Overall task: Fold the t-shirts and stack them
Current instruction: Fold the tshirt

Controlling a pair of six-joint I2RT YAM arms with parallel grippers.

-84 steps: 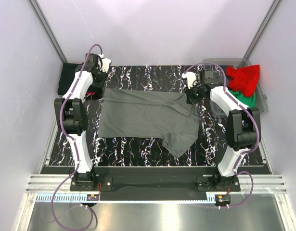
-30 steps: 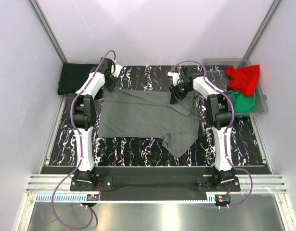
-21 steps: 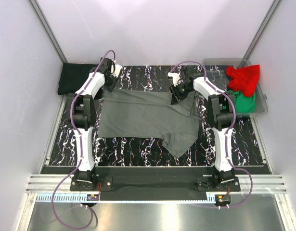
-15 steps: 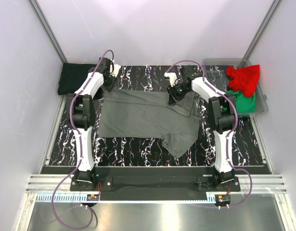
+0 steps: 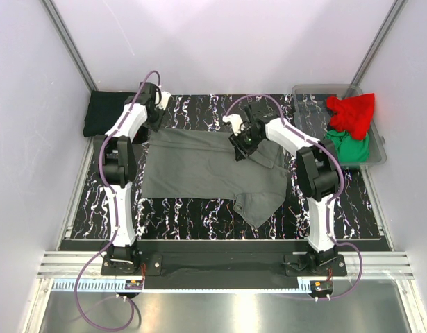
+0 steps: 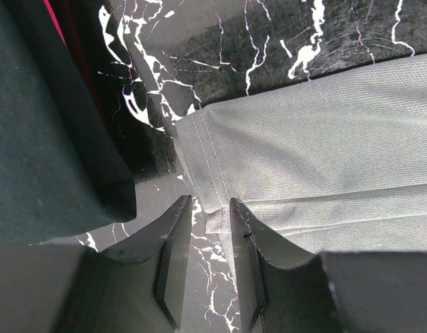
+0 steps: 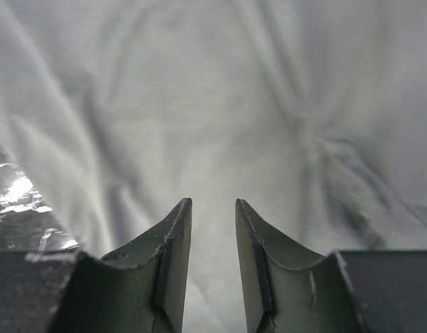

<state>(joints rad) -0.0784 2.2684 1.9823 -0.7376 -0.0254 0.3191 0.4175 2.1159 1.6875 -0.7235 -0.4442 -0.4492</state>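
Room comes first for me: the large dark grey soft cloth t-shirt (image 5: 206,166) lies spread in the middle of the black white-veined marbled table (image 5: 178,214), with bare strips of table along its near edge, its far edge and both sides. Its left hem runs straight from near to far. One sleeve sticks out toward the near right, and the cloth bunches into folds at the far right. Plain white walls close the table in on the left, far and right.

My left gripper (image 6: 209,201) sits at the shirt's far left corner with its jaws a narrow gap apart. The stitched hem corner lies right at the fingertips (image 6: 177,229), and bare table shows between the fingers, so nothing is pinched. My right gripper (image 7: 212,201) hangs over the same shirt, well in from its far edge, right of centre. Its jaws stand a modest gap apart with wrinkled grey cloth showing through; whether the tips touch the cloth I cannot tell.

Around it, a black soft cloth t-shirt (image 5: 105,114) lies just left of the left gripper, close beside that corner. At the far right stands a clear grey plastic bin (image 5: 317,87) with a crumpled red t-shirt (image 5: 352,111) and a green t-shirt (image 5: 353,147) heaped at its right side, well apart from the grey one.

Count: four shirts, one bin, two arms, two grippers
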